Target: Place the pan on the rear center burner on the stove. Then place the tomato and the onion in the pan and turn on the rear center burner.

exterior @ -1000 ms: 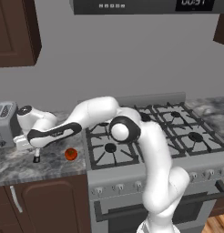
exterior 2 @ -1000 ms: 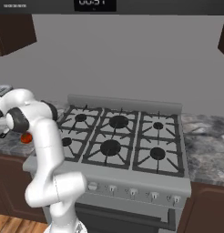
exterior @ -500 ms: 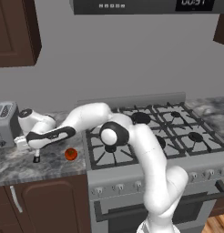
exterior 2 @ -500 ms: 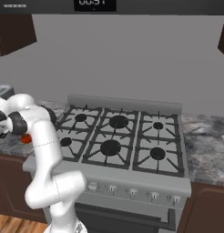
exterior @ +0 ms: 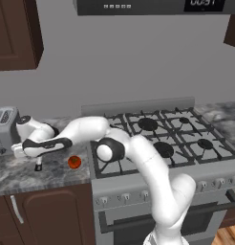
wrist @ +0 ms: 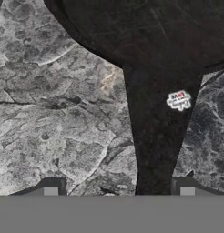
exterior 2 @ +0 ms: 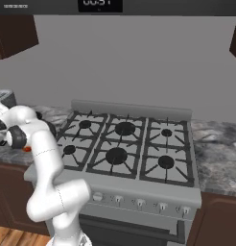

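Locate the end effector [wrist: 118, 193] at the far left of the grey marbled worktop [wrist: 45, 113], left of the steel-grey gas stove [exterior: 157, 139] and close to the silver toaster [exterior: 5, 127]. In the hand view its two dark fingertips [wrist: 52, 186] stand apart, one on each side of the thin dark handle of the small round black frying pan [wrist: 159, 123]. No contact with the handle is visible; treat the pan as not yet gripped.

The pan rests on the worktop directly below the end effector. Its round body lies at the top of the hand view, and the handle runs from there down between the fingertips. The handle's long axis therefore crosses the line joining the fingertips, which is the correct alignment for closing on it. The handle sits nearer the right-hand fingertip in that view than the left.

Note the small orange-red tomato [exterior: 74, 162] on the worktop just beside the arm's forearm.

The large rear center burner [exterior 2: 124, 128] carries nothing. It lies well apart from the pan, to the robot's right.
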Available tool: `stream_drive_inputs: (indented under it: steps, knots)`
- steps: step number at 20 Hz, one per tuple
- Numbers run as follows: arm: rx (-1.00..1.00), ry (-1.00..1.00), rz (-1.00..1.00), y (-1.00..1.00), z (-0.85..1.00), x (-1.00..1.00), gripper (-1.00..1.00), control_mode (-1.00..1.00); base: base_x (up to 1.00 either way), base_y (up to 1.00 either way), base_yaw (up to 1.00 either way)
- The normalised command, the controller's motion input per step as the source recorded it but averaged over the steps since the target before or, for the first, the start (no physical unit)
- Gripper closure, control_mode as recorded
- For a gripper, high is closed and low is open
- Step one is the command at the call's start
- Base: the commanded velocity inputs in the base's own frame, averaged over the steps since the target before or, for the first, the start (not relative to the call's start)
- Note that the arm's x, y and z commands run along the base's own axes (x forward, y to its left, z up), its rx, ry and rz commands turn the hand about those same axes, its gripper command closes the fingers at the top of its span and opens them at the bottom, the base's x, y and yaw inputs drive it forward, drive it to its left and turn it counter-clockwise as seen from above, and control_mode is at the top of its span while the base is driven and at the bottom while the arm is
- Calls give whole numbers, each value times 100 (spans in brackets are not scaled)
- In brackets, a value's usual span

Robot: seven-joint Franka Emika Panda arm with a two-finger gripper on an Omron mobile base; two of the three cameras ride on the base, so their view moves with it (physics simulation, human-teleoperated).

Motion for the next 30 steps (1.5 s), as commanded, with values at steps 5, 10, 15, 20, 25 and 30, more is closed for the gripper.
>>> stream_drive_inputs:
  steps: [5, 10, 15, 20, 25, 30]
  knots:
    - [0, 1, 0, 14, -12, 11, 100, -100, 0, 0, 0]
    - [0, 0, -1, 0, 1, 0, 100, -100, 0, 0, 0]
    - [0, -7, 0, -1, 27, 0, 100, -100, 0, 0, 0]
    - [0, -16, -3, -7, 34, 0, 100, -100, 0, 0, 0]
    - [2, -12, -8, -44, 39, -14, 100, -100, 0, 0, 0]
    - [5, -7, -8, -92, 16, -43, 100, -100, 0, 0, 0]
